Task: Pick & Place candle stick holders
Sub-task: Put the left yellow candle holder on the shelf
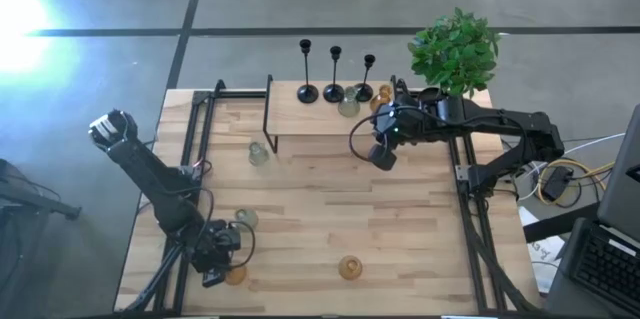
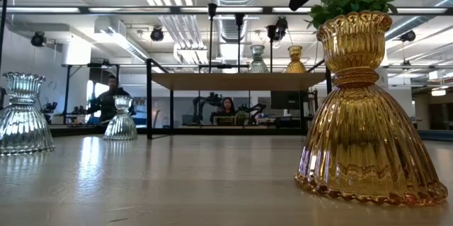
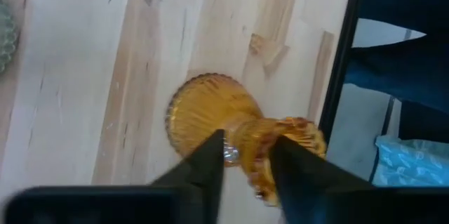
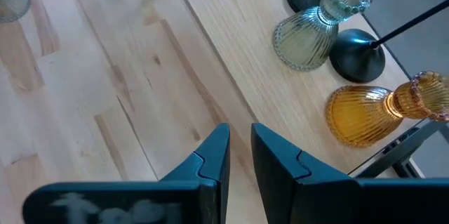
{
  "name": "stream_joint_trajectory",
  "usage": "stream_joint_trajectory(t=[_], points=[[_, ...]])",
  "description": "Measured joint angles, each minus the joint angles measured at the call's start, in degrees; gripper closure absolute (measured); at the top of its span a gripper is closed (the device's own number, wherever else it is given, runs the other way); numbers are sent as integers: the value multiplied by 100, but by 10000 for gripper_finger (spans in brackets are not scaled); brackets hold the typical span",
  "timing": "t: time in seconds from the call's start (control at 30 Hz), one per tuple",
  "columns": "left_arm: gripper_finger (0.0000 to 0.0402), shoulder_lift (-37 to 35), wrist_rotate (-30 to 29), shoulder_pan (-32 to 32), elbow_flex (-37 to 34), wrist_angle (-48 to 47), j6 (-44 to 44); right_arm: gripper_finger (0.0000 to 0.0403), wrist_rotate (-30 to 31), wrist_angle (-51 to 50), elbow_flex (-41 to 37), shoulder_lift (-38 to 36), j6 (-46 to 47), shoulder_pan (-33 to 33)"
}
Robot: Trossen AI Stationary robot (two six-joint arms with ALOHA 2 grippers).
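three slim black candlesticks (image 1: pixel 335 74) stand in a row on the raised shelf (image 1: pixel 300 109) at the far edge of the bench (image 1: pixel 320 229), with a pale green glass holder (image 1: pixel 348 107) and an amber glass holder (image 1: pixel 382 97) just beside their bases. the left claw (image 3: pixel 247 155) is low over the near left corner of the bench, its two fingers narrow on either side of the neck of another amber holder (image 3: pixel 210 115). the right claw (image 4: pixel 238 147) hangs above the bench near the shelf, fingers close together with nothing between them. a third amber holder (image 1: pixel 349 267) stands near the front edge, two clear ones (image 1: pixel 258 153) stand farther left. a leafy plant (image 1: pixel 455 49) sits at the far right corner.
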Motion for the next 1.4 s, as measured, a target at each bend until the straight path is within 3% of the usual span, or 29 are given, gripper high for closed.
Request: stream_joint_trajectory(t=[0.1,0.13,0.43,0.6,0.73,0.9,1.17,1.4], points=[[365,-15,-1,1,42,16,55,351,0,42,0,0,-22,-37],[371,-24,23,4,52,63,35,351,1,53,0,0,-35,-57],[371,-374,429,214,658,-551,-346,351,0,98,0,0,-199,-230],[371,-741,-89,762,1551,-1692,-170,351,-2,98,0,0,-207,-333],[371,-848,-222,1632,2402,-3024,205,351,-3,98,0,0,-196,-379],[371,-715,-231,3105,3417,-3613,1613,351,-17,94,0,0,-194,-382],[371,233,51,5633,4651,-3699,3904,351,-17,90,0,0,-168,-382],[371,1438,365,6929,5728,-3694,5286,351,-17,90,0,0,-148,-382]])
